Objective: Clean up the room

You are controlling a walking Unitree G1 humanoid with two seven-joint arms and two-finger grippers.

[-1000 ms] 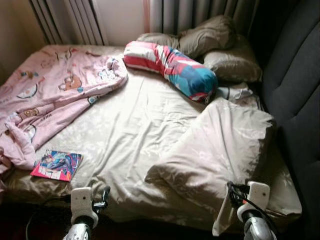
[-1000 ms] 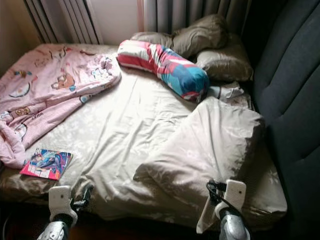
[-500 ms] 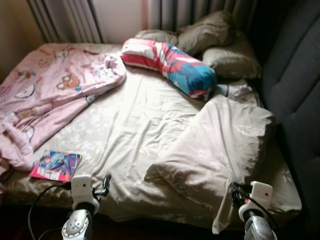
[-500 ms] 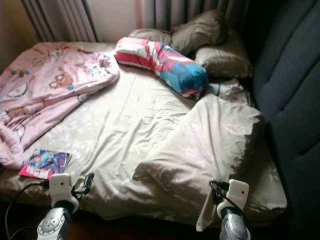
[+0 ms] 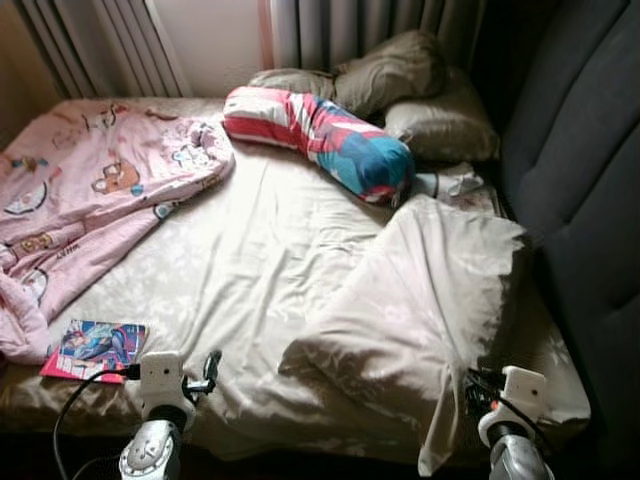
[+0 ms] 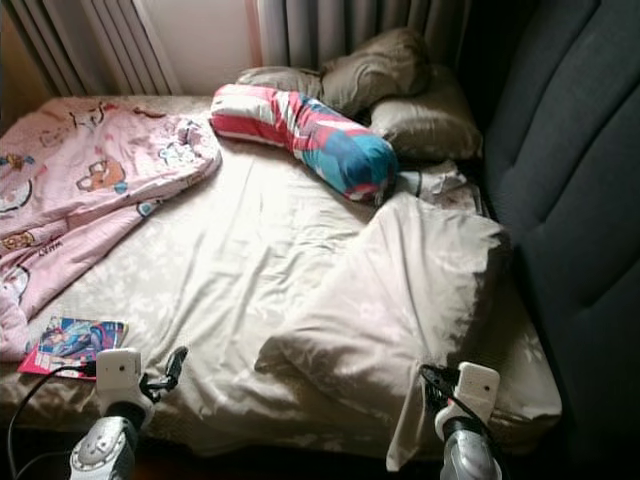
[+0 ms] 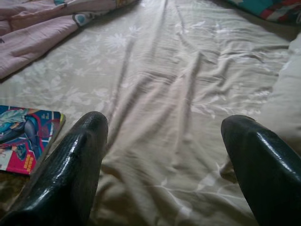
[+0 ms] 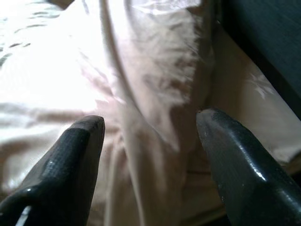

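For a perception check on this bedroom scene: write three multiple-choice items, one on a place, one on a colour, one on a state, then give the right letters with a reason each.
1. Where does the comic book lie?
A. on the grey pillows by the curtains
B. near the bed's front edge, just below the pink blanket
C. on top of the striped bolster

2. What colours does the long bolster show?
A. plain grey
B. green and yellow
C. red, white and blue-teal

3. How do the fingers of the left pincer stand?
A. apart, nothing between them
B. clamped on the book
C. clamped on the blanket

Answers:
1 B: it rests flat on the sheet at the near left corner, beside the blanket's hem.
2 C: red and white stripes run into a blue-teal end.
3 A: the left wrist view shows bare sheet between the two fingers.
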